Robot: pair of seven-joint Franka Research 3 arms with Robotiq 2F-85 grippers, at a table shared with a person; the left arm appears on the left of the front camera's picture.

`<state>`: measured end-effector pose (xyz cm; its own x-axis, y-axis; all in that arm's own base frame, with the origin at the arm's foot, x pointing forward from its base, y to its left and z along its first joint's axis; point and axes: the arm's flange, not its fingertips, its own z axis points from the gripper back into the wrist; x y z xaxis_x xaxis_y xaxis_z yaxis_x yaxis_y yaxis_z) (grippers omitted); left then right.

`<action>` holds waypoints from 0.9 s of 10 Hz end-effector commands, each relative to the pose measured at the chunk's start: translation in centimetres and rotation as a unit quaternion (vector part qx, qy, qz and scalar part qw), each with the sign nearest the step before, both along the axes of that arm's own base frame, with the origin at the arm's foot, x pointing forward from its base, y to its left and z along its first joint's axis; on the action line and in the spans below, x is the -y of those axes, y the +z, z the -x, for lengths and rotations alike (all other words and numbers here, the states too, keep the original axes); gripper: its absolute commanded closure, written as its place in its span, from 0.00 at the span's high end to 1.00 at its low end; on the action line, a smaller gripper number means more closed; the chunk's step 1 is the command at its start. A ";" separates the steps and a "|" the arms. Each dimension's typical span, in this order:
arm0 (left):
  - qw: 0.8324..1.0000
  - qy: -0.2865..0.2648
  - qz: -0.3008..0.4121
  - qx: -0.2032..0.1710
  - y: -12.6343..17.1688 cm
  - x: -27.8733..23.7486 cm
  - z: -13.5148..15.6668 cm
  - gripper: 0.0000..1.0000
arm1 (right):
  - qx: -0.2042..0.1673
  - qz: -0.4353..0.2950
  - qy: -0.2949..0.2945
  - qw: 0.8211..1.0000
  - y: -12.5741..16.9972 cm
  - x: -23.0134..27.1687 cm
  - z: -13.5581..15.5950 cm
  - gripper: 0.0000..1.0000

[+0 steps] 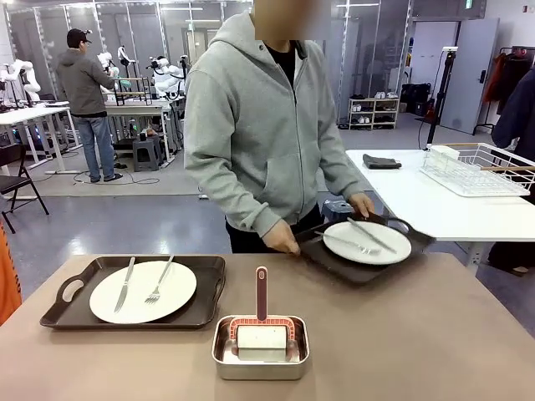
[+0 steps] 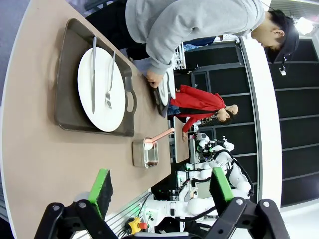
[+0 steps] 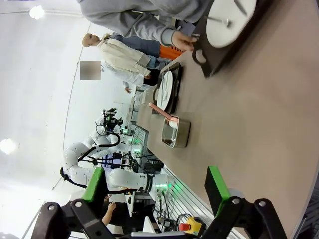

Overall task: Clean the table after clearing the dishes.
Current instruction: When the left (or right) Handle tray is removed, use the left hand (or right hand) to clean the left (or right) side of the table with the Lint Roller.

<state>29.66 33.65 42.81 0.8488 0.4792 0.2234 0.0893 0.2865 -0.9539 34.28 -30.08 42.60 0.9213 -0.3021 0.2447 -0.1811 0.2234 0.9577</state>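
On the tan table (image 1: 418, 334) a white plate (image 1: 143, 291) with a knife and fork lies in a dark tray (image 1: 209, 288) at the left. A person in a grey hoodie holds a second dark tray (image 1: 334, 263) with both hands at the far edge, tilted, with a white plate (image 1: 367, 242) and cutlery on it. In the left wrist view my left gripper (image 2: 162, 191) is open, above the table's near edge, with the left tray (image 2: 67, 107) ahead. My right gripper (image 3: 155, 191) is open in the right wrist view, with the held tray (image 3: 219, 55) far ahead.
A small steel pan (image 1: 260, 349) at the front centre holds a brush with a pink handle (image 1: 262, 294). A white side table (image 1: 418, 196) at the back right carries a wire rack (image 1: 476, 170) and a dark cloth (image 1: 381, 161). Another person stands far left.
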 end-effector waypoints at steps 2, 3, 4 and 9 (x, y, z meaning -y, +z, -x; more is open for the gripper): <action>1.000 -0.002 0.001 0.006 0.0 -0.1 0.3 1.00 | 0.013 0.029 0.027 0.999 1.7 -1.9 -1.8 1.00; 1.000 -0.002 0.001 0.006 0.0 -0.1 0.3 1.00 | 0.024 0.061 0.053 0.996 3.4 -4.1 -3.6 1.00; 1.000 -0.002 0.001 0.006 0.0 -0.1 0.3 1.00 | 0.035 0.096 0.090 0.991 5.2 -6.6 -5.3 1.00; 1.000 -0.002 0.001 0.006 0.0 -0.1 0.3 1.00 | 0.097 0.304 0.301 0.899 12.7 -24.4 -10.8 1.00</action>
